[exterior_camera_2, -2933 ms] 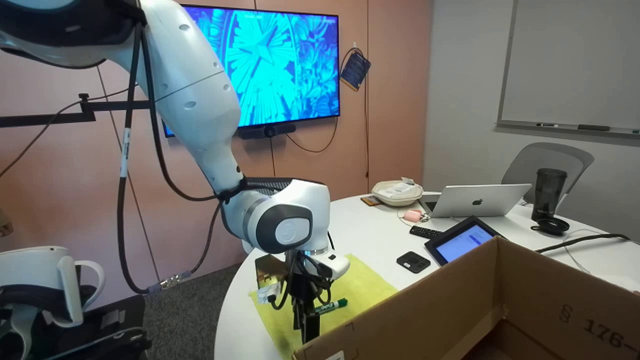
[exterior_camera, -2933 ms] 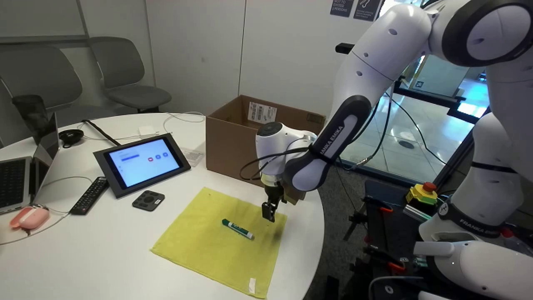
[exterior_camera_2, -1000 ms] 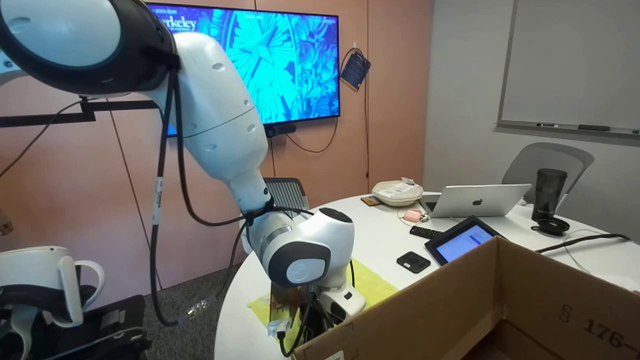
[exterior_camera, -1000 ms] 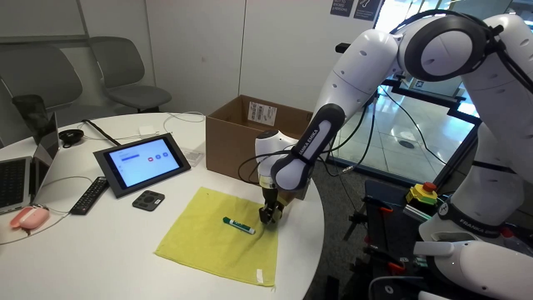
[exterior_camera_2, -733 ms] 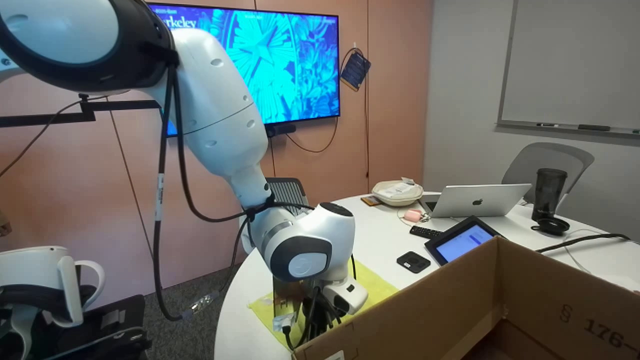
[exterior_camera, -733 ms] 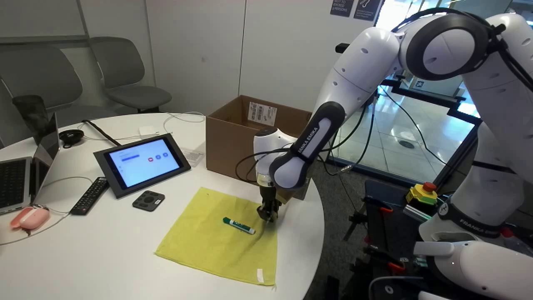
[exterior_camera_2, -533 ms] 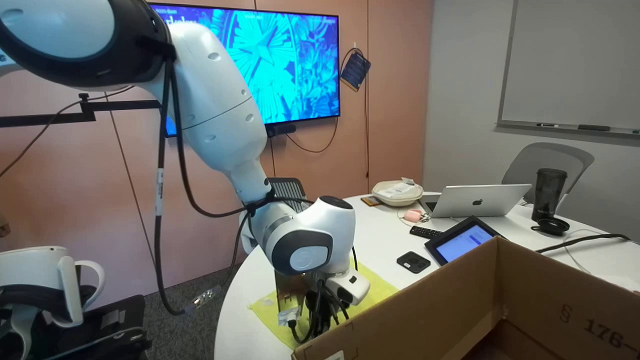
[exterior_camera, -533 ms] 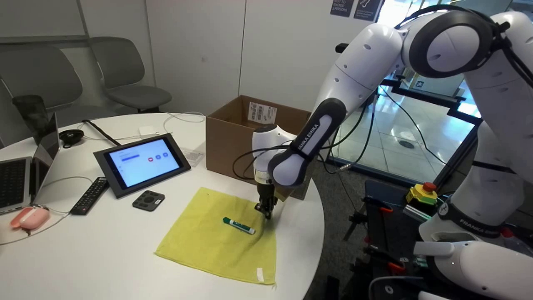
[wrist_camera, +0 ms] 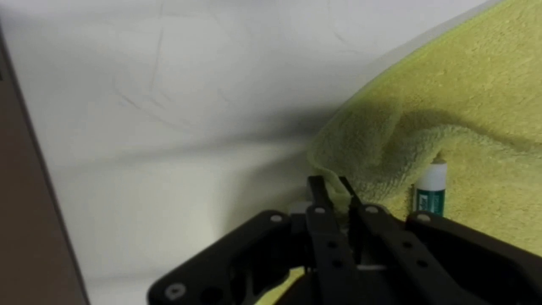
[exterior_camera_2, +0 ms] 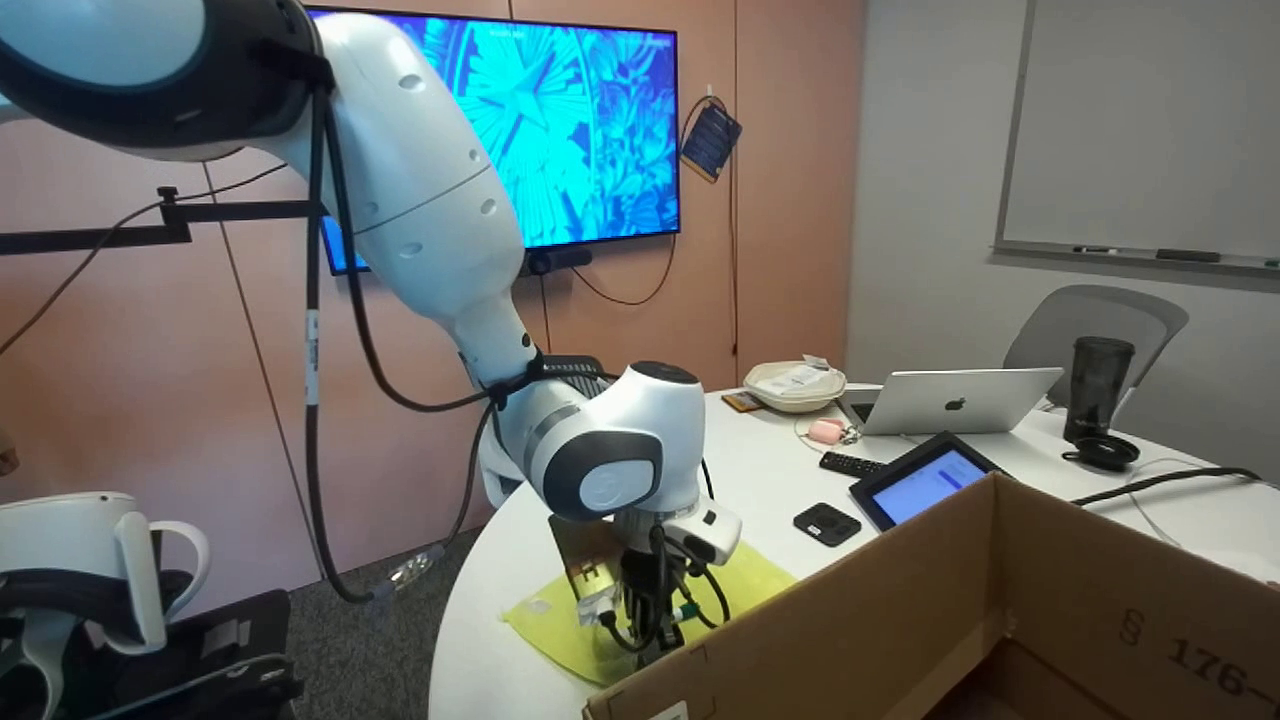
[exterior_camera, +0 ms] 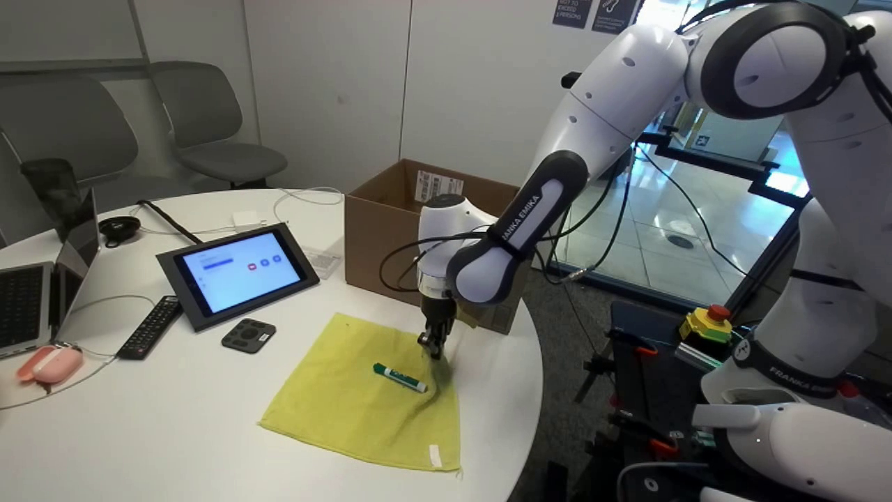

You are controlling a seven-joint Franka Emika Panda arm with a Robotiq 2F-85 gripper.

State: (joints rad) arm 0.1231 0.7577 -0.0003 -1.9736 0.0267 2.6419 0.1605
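A yellow cloth [exterior_camera: 348,411] lies on the white table, its edge near my gripper [exterior_camera: 432,348] gathered and lifted. In the wrist view the gripper [wrist_camera: 330,182] is shut on a fold of the cloth [wrist_camera: 478,80], which is pinched between the fingertips [wrist_camera: 315,183]. On the cloth rests a green and white marker [exterior_camera: 401,377], a short way from the gripper. The wrist view shows the marker [wrist_camera: 430,190] right of the fingers, beside a raised crease and partly hidden. The cardboard box partly hides the gripper in an exterior view [exterior_camera_2: 650,640].
The open cardboard box [exterior_camera: 383,237] stands close behind the gripper; its side [wrist_camera: 34,203] also shows in the wrist view. Farther off are a tablet [exterior_camera: 240,272], a black puck-like remote [exterior_camera: 249,335], a long remote [exterior_camera: 150,328], a pink case [exterior_camera: 50,364] and a laptop [exterior_camera_2: 965,400].
The gripper came down onto the cloth's edge and shut on it. It then rose and moved left in an exterior view, drawing the edge up and creasing the cloth. The marker barely shifted.
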